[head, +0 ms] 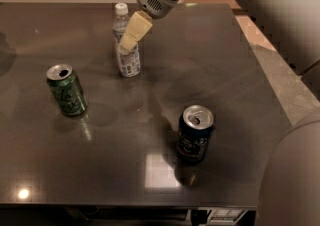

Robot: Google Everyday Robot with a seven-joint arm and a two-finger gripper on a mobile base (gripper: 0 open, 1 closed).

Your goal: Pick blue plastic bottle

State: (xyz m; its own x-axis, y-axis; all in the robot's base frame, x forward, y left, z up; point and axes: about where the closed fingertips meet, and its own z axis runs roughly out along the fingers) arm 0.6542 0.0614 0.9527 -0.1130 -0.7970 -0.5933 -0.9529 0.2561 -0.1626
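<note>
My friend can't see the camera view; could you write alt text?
A robot arm reaches in from the top right, its gripper in front of the upper half of an upright blue plastic bottle on a dark table. A green can stands left of it, a dark blue can nearer the front.
</note>
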